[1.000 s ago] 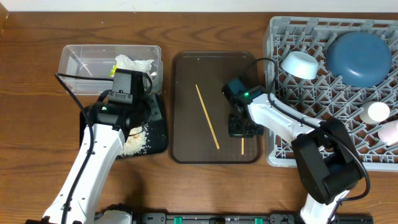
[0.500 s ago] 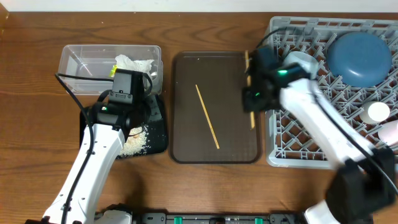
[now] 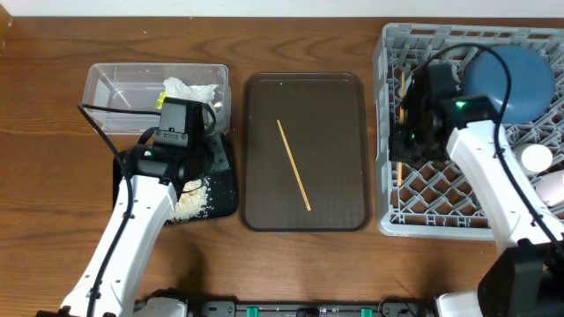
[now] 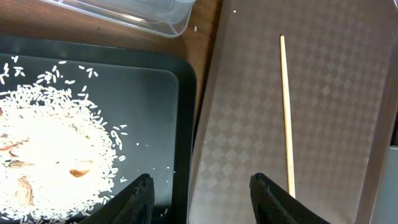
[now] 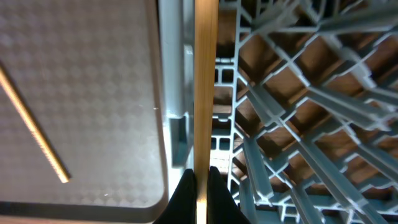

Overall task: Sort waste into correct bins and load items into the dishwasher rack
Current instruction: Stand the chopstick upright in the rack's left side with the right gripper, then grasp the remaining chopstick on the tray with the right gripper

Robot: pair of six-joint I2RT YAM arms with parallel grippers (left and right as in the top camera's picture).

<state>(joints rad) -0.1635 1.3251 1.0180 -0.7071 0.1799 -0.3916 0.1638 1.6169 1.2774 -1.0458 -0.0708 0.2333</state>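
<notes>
My right fingers (image 5: 200, 183) were pressed tight on a thin wooden chopstick (image 5: 205, 81), pinching it between them. The stick ran straight out ahead of those fingers, along the left wall of the grey dishwasher rack (image 3: 441, 207). I could not tell if the stick touched the rack. The brown tray (image 3: 335, 106) lay just to the left of those fingers. A second chopstick (image 3: 293, 165) lay slanted on it, well apart from them. Farther off to the right of those fingers, inside the rack, sat the dark blue plate (image 3: 524, 84). A small white cup (image 3: 535, 158) sat there too, and a second cup (image 3: 555, 187) showed at the edge of the view. My left fingers (image 4: 202, 193) were half open and held nothing. They hung over the spot where the black tray (image 4: 149, 93) met the brown tray. A heap of rice scraps (image 4: 50, 143) lay in the black tray, off to the left of those fingers. The clear tub (image 3: 123, 84) stood ahead of them, just past the black tray. The crumpled white tissue (image 3: 189, 90) and the yellow-green wrapper (image 3: 164, 95) lay inside it. All of it stood on the wooden table (image 3: 53, 220).
</notes>
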